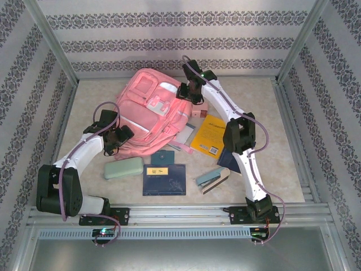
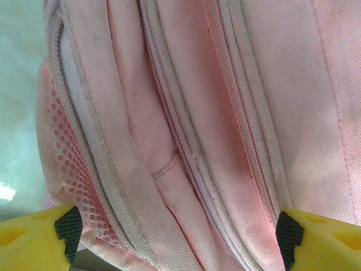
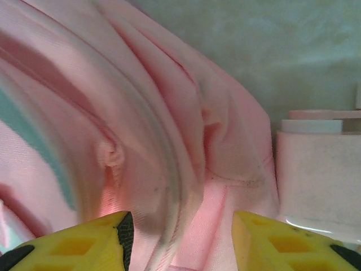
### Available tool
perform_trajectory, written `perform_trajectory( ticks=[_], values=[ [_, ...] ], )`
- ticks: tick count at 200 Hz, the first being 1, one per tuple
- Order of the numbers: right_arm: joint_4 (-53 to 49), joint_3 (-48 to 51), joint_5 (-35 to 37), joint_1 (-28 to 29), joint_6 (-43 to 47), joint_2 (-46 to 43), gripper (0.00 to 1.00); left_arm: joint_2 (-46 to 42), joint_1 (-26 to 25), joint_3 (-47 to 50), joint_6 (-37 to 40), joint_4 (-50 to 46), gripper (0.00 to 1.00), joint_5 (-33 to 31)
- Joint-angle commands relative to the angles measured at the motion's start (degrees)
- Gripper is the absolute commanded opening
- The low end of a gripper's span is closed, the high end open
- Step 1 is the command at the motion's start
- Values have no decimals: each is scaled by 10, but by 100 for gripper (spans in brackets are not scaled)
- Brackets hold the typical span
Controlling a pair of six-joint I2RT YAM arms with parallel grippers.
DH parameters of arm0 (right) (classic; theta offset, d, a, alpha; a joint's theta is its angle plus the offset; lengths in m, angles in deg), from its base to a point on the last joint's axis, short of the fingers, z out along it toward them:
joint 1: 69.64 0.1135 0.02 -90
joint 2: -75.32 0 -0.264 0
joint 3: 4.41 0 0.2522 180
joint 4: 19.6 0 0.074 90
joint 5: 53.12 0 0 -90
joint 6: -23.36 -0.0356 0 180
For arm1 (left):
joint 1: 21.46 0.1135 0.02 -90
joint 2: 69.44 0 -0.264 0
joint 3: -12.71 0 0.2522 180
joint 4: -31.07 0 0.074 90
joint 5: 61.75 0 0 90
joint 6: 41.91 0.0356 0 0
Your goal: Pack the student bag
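Patterned wallpaper walls (image 1: 169,34) close in a beige table (image 1: 287,147), viewed from my remote station.

Left gripper (image 2: 177,228): released. Its 2 yellow fingers (image 2: 34,237) are spread wide with no fabric pinched. It stands close against the lower left side of the pink backpack (image 1: 148,110), facing zip seams and a mesh panel (image 2: 65,164).

Right gripper (image 3: 179,237): jaws parted, with a fold of the backpack's cloth in the gap. I see no clamp on it. It sits at the backpack's far right edge, with a pale pink box (image 3: 316,175) just beside.

The backpack lies flat at the rear centre-left of the table. In front of it are 1 green pencil case (image 1: 123,167), 1 dark blue folder (image 1: 164,180) and 1 stapler (image 1: 213,179). To its right is 1 yellow book (image 1: 208,134).
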Motion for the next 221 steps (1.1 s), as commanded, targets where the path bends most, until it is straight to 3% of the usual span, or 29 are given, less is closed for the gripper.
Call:
perform_trajectory(
  ticks=[1, 27, 75, 91, 108, 126, 148, 166, 190, 221],
  values=[
    [104, 102, -62, -15, -35, -54, 48, 11, 5, 3, -8, 16, 90, 5],
    [222, 179, -127, -34, -80, -68, 41, 26, 6, -4, -5, 22, 89, -3],
    [229, 168, -146, -39, -85, -41, 17, 55, 5, -19, 2, 25, 88, -16],
    [230, 169, -140, -37, -84, -36, 14, 63, 6, -20, 6, 27, 88, -20],
    [235, 168, -132, -36, -83, -30, 16, 70, 5, -18, 7, 29, 88, -23],
    [230, 157, -123, -35, -81, -19, 40, 75, 6, -14, 7, 33, 88, -24],
    [237, 151, -125, -33, -84, -3, 41, 81, 5, -14, 8, 32, 88, -26],
    [252, 155, -125, -32, -91, 6, 30, 84, 5, -14, 8, 32, 87, -26],
    [292, 185, -132, -30, -110, -7, 1, 85, 5, -13, 6, 31, 87, -30],
    [331, 230, -146, -30, -147, -69, 0, 92, 6, -36, 8, 20, 86, -42]
  ],
)
